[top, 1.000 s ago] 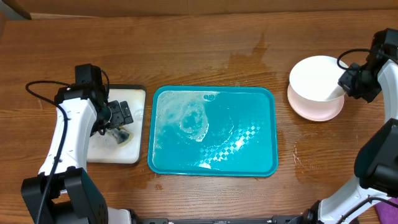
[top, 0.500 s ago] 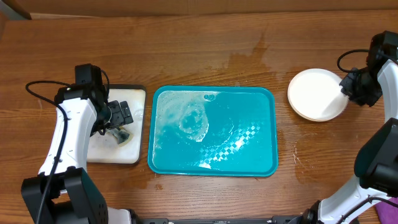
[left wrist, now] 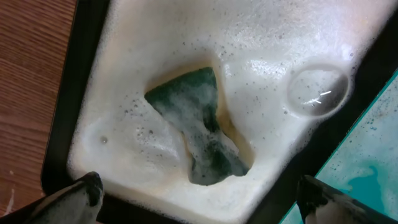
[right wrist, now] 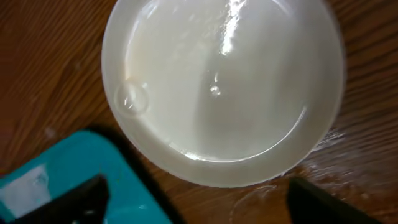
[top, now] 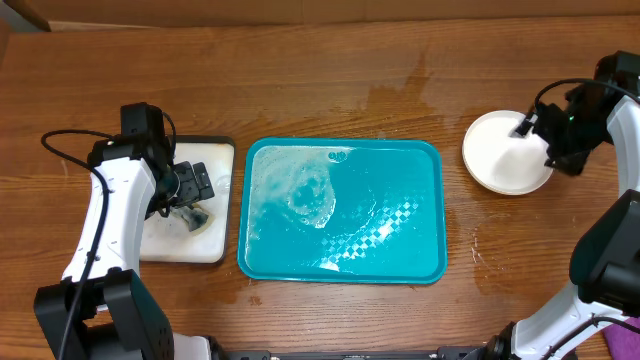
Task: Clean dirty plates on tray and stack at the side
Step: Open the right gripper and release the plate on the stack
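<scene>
**The round shallow white plastic plates (top: 505, 152) stacked by the right edge, under the open right gripper (right wrist: 196, 200)**

The plates lie flat on the brown wooden table (top: 300, 80) near its right edge, just right of the large teal-blue plastic tray (top: 400, 180) at the middle. Only the wet top one shows. The right gripper hovers over them with its jaws wide apart and touches nothing. Its arm reaches in from the right edge, wrist turned downward. The left gripper (left wrist: 199, 199), jaws also apart, hangs over a green foamy sponge (left wrist: 199, 130) in the small white black-rimmed tray (top: 218, 225) near the left edge.
</scene>
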